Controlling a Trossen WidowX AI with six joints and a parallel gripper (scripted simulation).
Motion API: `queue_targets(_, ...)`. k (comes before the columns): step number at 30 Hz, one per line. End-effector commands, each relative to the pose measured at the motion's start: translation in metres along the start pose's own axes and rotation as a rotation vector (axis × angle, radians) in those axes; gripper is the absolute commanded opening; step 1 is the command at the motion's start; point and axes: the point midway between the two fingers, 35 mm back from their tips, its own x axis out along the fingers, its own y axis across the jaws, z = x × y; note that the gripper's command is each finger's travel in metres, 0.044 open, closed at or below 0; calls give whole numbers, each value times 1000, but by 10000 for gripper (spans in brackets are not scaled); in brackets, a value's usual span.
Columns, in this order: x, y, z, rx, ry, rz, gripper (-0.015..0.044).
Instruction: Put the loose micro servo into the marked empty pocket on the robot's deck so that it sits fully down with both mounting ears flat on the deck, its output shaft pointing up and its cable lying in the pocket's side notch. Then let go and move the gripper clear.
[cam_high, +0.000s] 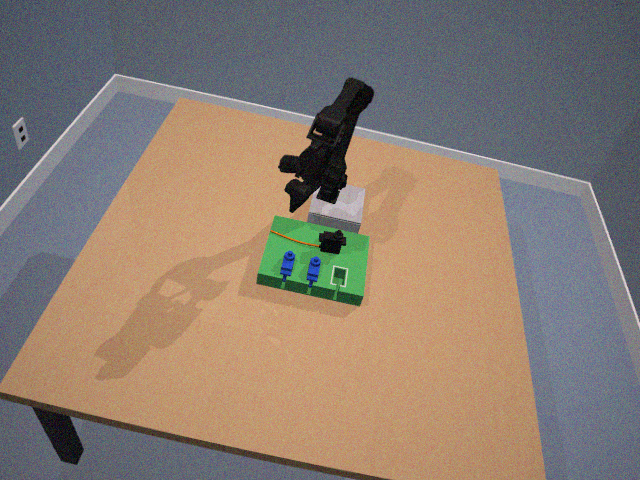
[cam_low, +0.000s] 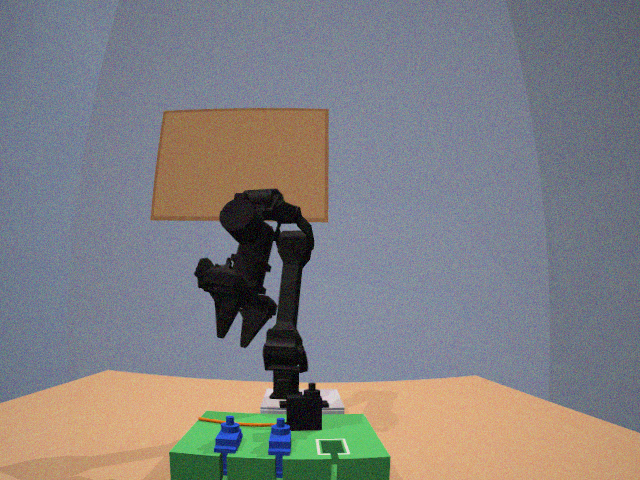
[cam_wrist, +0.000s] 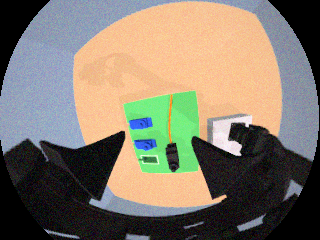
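Note:
The loose black micro servo (cam_high: 330, 242) (cam_low: 303, 413) (cam_wrist: 172, 156) stands upright on top of the green deck (cam_high: 355, 260) (cam_low: 364, 437) (cam_wrist: 186, 112), output shaft up, behind the marked pocket. Its orange cable (cam_high: 294, 240) (cam_low: 248, 424) (cam_wrist: 170, 120) runs across the deck, away to the left in the top and exterior views. The white-outlined pocket (cam_high: 339, 273) (cam_low: 332, 447) (cam_wrist: 149, 160) is empty, with its side notch at the deck's front edge. My gripper (cam_high: 310, 204) (cam_low: 232, 341) (cam_wrist: 159, 138) is open and empty, tilted, well above the deck and towards its back left.
Two blue servos (cam_high: 287, 263) (cam_high: 313, 269) (cam_low: 228, 438) (cam_low: 279, 439) (cam_wrist: 141, 123) (cam_wrist: 145, 145) sit in the deck beside the pocket, their cables in the front notches. The pale arm base (cam_high: 348, 206) (cam_low: 333, 400) (cam_wrist: 216, 136) stands close behind the deck.

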Motion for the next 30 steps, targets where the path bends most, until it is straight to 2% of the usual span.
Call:
queue_targets(1,13,-5,-34,-124,66,-70,440)
queue_targets(11,31,-34,-100,-368,173,-212,440)
queue_targets(18,33,-34,-101,-372,175,-214,440)
queue_targets(25,56,-39,-103,-372,175,-214,440)
queue_targets(30,58,-40,-103,-372,175,-214,440)
